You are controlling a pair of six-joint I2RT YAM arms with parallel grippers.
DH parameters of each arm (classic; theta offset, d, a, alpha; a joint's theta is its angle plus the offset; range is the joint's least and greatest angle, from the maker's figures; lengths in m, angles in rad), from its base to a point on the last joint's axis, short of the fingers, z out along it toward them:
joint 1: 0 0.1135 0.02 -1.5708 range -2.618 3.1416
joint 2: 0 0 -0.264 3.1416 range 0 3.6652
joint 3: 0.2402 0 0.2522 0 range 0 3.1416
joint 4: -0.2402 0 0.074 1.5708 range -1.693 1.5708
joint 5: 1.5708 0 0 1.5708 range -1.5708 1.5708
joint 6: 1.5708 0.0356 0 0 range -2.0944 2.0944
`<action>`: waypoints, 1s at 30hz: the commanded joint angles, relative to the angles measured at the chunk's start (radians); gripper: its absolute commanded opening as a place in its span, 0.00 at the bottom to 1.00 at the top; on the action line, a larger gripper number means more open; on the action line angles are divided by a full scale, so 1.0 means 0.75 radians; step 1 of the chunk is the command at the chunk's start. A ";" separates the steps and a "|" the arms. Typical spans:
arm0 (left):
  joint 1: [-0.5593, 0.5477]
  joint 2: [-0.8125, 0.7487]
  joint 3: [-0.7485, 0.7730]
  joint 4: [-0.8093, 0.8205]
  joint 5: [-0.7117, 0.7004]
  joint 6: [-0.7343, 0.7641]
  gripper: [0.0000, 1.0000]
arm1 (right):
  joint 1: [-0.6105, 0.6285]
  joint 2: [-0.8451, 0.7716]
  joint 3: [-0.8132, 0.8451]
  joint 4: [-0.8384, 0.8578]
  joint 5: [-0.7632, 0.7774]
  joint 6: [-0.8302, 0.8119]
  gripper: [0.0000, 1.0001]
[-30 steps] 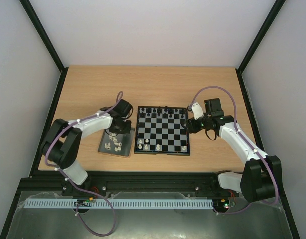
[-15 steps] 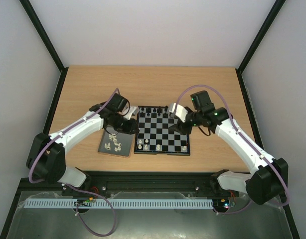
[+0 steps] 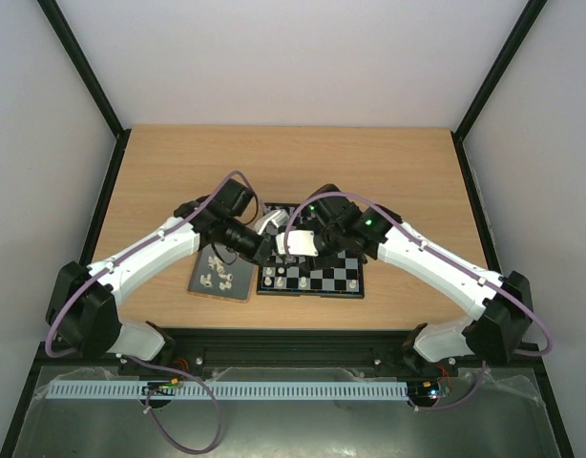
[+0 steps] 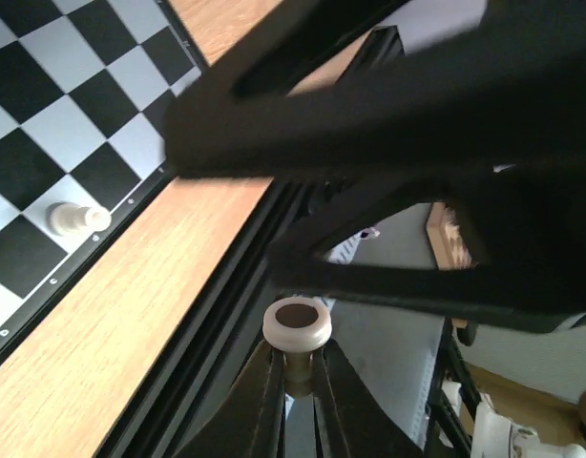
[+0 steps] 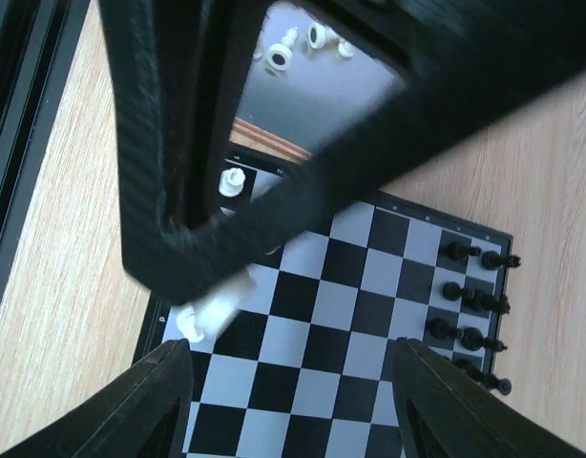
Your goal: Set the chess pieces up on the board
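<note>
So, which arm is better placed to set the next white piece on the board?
Left. The left gripper is shut on a white piece right by the board. The right gripper is open, holds nothing, and would first need to fetch one from the tray.

Light wooden table (image 3: 388, 172), the board (image 3: 333, 278) and a dark-grey tray (image 3: 240, 287) side by side near its front edge.

Board (image 5: 355, 320) was pictured checkered black and light grey, black-rimmed; chess pieces (image 4: 78, 218) cream and black; tray (image 5: 317, 91) dark grey, tan-edged; table (image 3: 303, 162) pale woodgrain.
</note>
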 commanded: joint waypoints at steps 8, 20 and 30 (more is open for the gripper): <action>-0.009 -0.026 0.037 0.068 0.171 -0.055 0.04 | 0.174 0.049 0.058 -0.103 0.171 -0.093 0.51; -0.006 0.011 0.024 0.086 0.161 -0.073 0.03 | 0.191 0.036 0.072 -0.120 0.181 -0.062 0.19; 0.020 -0.022 -0.012 0.120 0.104 -0.104 0.28 | 0.187 0.004 -0.032 -0.022 0.198 0.149 0.07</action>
